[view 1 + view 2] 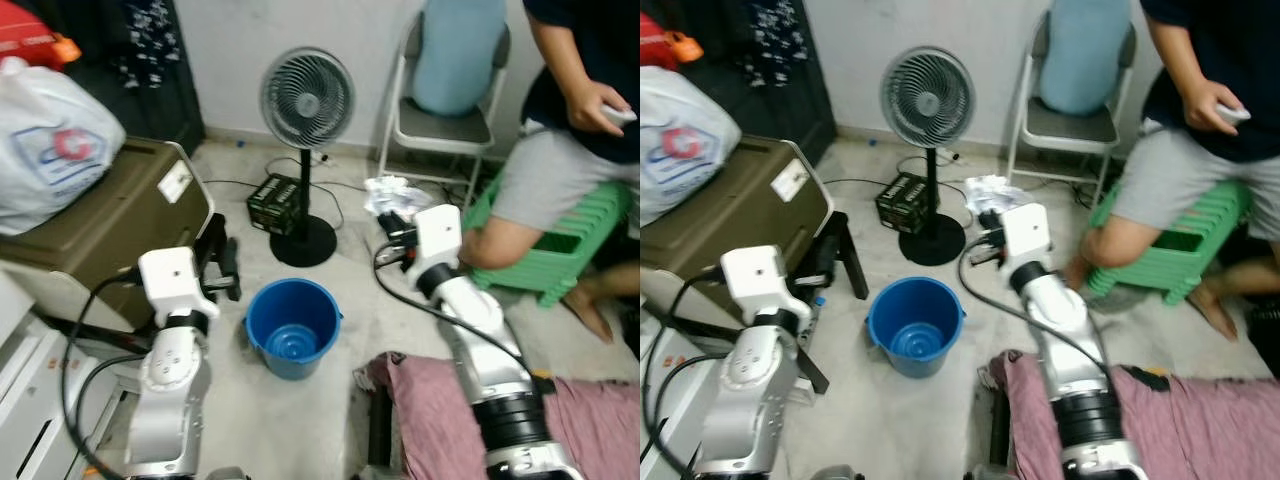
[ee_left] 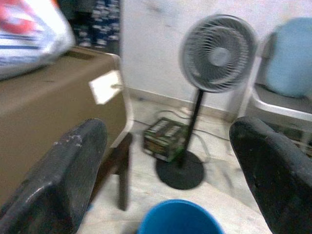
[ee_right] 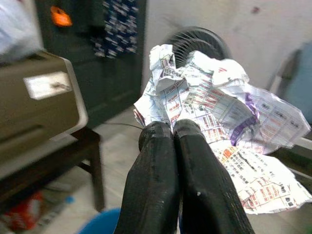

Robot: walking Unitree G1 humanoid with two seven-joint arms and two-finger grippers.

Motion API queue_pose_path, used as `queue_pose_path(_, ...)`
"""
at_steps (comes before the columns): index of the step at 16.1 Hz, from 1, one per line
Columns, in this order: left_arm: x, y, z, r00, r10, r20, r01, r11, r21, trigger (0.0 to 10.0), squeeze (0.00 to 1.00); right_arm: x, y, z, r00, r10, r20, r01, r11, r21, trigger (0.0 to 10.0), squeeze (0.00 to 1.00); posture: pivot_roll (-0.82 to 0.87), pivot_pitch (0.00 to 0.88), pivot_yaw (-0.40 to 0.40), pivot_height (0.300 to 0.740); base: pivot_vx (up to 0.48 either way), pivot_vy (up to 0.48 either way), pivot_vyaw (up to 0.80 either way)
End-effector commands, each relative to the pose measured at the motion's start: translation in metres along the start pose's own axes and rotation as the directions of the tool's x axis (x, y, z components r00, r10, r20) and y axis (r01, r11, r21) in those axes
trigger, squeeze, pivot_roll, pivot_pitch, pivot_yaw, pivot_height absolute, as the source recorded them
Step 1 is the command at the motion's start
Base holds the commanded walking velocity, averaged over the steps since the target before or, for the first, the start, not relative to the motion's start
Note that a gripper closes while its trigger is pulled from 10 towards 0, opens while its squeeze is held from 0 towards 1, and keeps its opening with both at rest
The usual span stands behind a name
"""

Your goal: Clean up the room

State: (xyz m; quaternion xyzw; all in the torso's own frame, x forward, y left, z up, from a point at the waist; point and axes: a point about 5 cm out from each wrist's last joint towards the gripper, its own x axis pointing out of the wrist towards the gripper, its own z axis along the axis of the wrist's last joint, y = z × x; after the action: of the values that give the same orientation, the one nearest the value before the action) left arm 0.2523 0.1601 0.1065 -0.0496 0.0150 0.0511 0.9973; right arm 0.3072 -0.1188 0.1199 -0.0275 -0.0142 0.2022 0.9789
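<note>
Your right hand [image 3: 171,127] pinched crumpled paper [image 3: 219,109] above the floor, left hand [image 2: 165,146] open; carrying step, next likely over the blue bucket [image 1: 292,325] to release.

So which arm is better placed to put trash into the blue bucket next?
The right. Its hand is shut on the crumpled paper, raised beyond the blue bucket. The left hand is open and holds nothing.
</note>
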Motion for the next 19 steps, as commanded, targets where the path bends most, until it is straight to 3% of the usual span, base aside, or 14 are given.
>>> queue_pose_path(1, 0.0003, 0.0024, 0.0008, 1.000, 0.006, -0.007, -0.006, 1.000, -0.007, 10.0, 0.00, 0.0034, 0.0022, 0.0055, 1.000, 0.016, 0.016, -0.016, 1.000, -0.011, 10.0, 0.00, -0.04, 0.000, -0.044, 0.740, 0.000, 0.289, 0.00)
queue_pose_path(7, 0.0007, 0.0015, 0.0005, 1.000, 0.004, -0.010, -0.005, 1.000, -0.007, 10.0, 0.00, 0.0047, 0.0034, 0.0052, 1.000, 0.022, 0.014, -0.022, 1.000, -0.010, 10.0, 0.00, -0.04, 0.000, -0.048, 0.740, 0.000, 0.449, 0.00)
queue_pose_path(19, -0.0036, -0.0023, 0.0050, 0.997, -0.069, 0.028, 0.069, 0.997, -0.035, 10.0, 0.00, 0.0047, 0.0035, 0.0040, 1.000, 0.021, 0.010, -0.021, 1.000, -0.010, 10.0, 0.00, -0.04, 0.000, -0.051, 0.740, 0.047, 0.000, 0.00)
